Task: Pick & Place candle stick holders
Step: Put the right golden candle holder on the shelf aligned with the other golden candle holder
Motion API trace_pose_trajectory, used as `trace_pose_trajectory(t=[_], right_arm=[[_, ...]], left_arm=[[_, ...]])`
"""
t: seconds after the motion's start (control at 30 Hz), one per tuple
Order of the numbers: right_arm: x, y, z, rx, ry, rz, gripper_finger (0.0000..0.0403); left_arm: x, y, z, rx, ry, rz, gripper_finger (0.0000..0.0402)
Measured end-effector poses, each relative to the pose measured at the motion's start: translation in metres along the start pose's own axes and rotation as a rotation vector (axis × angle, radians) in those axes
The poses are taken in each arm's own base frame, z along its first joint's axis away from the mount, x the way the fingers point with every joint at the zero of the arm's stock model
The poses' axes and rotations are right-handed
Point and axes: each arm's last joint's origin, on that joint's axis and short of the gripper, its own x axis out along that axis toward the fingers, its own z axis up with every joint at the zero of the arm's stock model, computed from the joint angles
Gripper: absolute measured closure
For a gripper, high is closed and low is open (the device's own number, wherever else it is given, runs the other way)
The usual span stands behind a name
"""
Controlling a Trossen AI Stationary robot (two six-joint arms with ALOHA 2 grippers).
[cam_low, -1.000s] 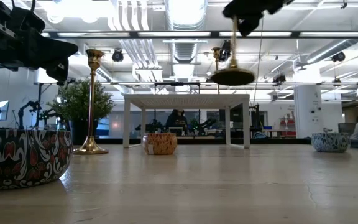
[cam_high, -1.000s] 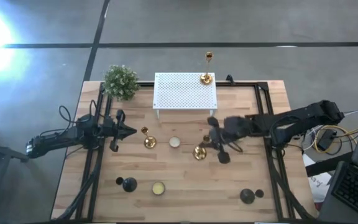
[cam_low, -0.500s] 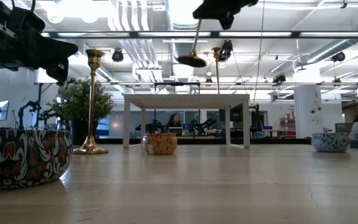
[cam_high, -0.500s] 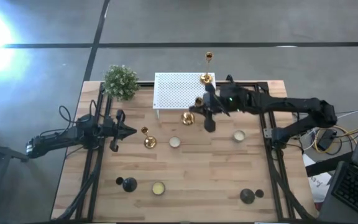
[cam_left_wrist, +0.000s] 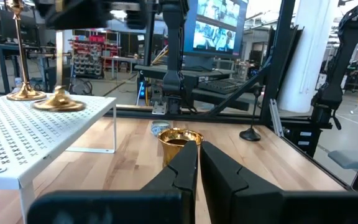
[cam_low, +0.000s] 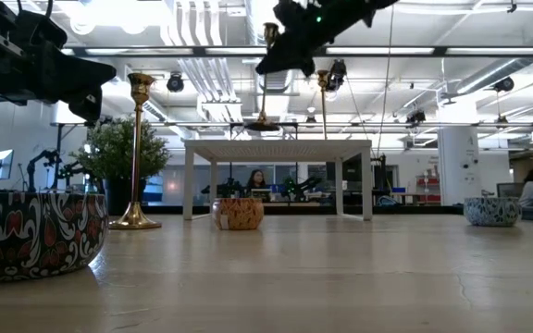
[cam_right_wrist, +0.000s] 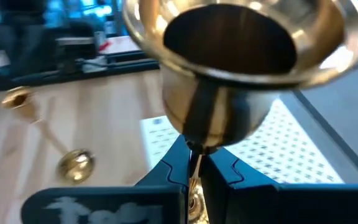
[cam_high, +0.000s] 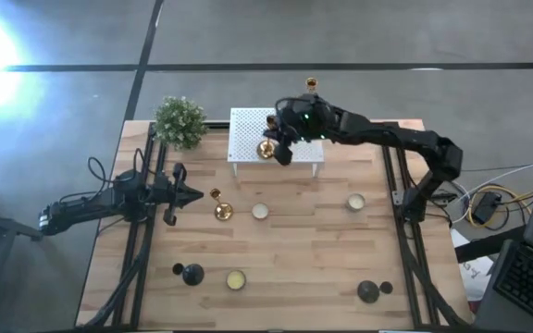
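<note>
My right gripper [cam_high: 277, 143] reaches over the white perforated rack [cam_high: 248, 129], shut on the stem of a gold candle stick holder [cam_low: 266, 92]. Its round base [cam_left_wrist: 58, 102] hangs low over the rack top; I cannot tell if it touches. The right wrist view shows its cup [cam_right_wrist: 235, 62] above the closed fingers [cam_right_wrist: 173, 165]. A second gold holder [cam_low: 322, 83] stands on the rack's far right corner. A third [cam_high: 220, 208] stands on the table, just ahead of my shut left gripper [cam_high: 189, 195]. Two black dome-based holders [cam_high: 192, 274] [cam_high: 368, 291] sit near the front edge.
Three low candle tins [cam_high: 260, 211] [cam_high: 236, 279] [cam_high: 355, 201] sit on the wooden table. A potted plant [cam_high: 179, 121] stands at the back left, beside the rack. Black frame rails [cam_high: 398, 176] run along both sides.
My right arm has carried the gold holder from the table's middle up and back over the rack, where its base now hangs low. The left arm has not moved.
</note>
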Motion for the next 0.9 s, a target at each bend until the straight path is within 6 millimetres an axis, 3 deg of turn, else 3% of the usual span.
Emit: trace_pose_trajectory(t=[0.27,0.43,0.63,0.9], right_arm=[[0.005,-0.037,0.004,0.072,-0.008,-0.188,0.0391],[0.003,-0.045,0.005,0.108,-0.013,-0.254,0.0391],[0.004,-0.038,0.006,0.16,-0.02,-0.271,0.0391],[0.009,-0.007,0.005,0.197,-0.015,-0.291,0.0391]], left_arm=[[0.0,0.0,0.0,-0.001,0.003,0.0,0.0378],[0.0,0.0,0.0,0.0,0.003,0.0,0.0378],[0.0,0.0,0.0,-0.001,0.003,0.0,0.0378],[0.0,0.0,0.0,-0.001,0.003,0.0,0.0378]])
